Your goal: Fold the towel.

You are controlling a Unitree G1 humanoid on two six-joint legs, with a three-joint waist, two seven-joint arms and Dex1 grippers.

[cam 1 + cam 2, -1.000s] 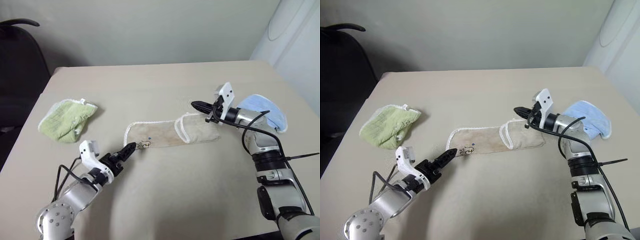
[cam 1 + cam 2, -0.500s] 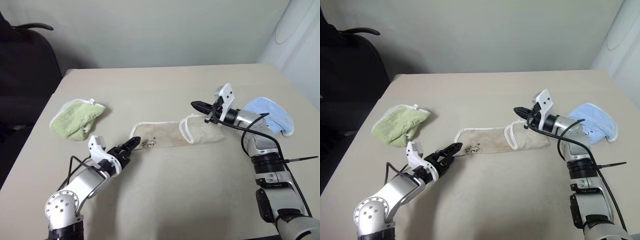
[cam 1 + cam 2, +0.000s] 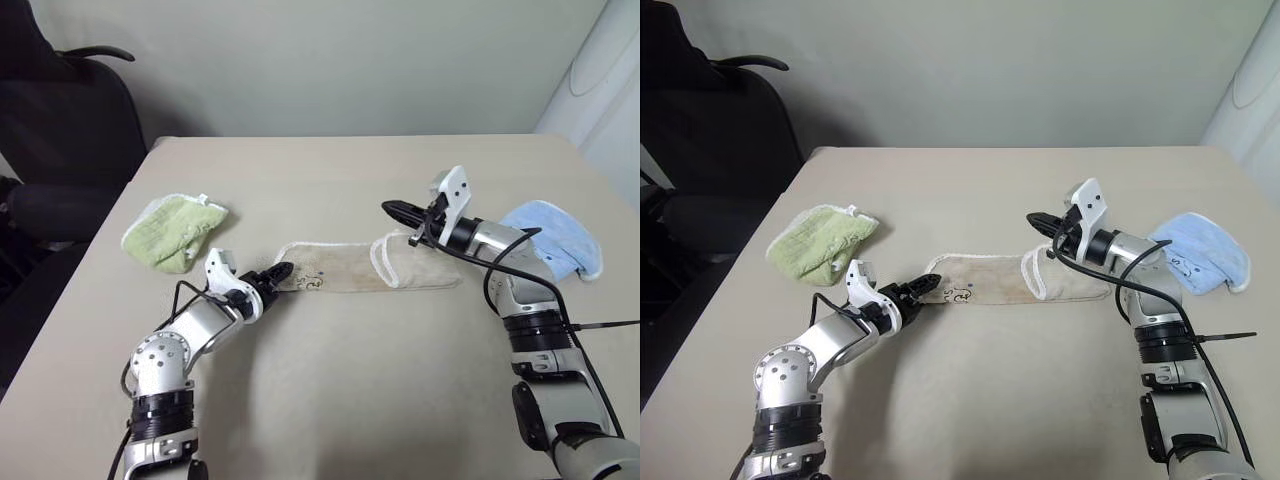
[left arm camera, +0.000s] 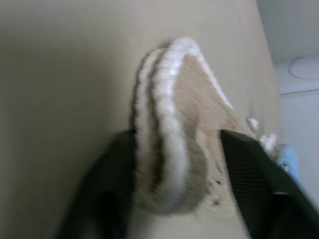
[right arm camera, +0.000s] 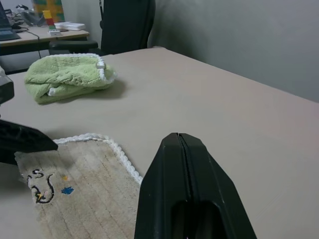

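**Left gripper straddles the towel's corner; right gripper hangs shut above the far end**

The towel (image 3: 365, 266) is a thin strip of beige terry cloth with a white corded edge, lying stretched across the middle of the table (image 3: 330, 400). Its right-hand end is doubled over, and the white edging shows there as a curved loop on top of the cloth. Near its left-hand end there is a small dark printed squiggle with a blue dot and a fainter orange dot beside it; it cannot be read as letters or a brand.

The left gripper (image 3: 279, 272) is at that left-hand end. In the left wrist view its two black fingers (image 4: 119, 169) stand one on each side of the bunched white-edged corner, at about half spread; whether they press the cloth cannot be told.

The right gripper (image 3: 397, 212) is above the towel's folded end, clear of the cloth, its fingers pressed flat together with nothing between them.

A light green fluffy cloth (image 3: 172, 230) lies well off to the left of the towel. A light blue cloth (image 3: 555, 235) lies off to the right, beside the right arm. A black office chair (image 3: 70, 120) stands beyond the table's far left corner.
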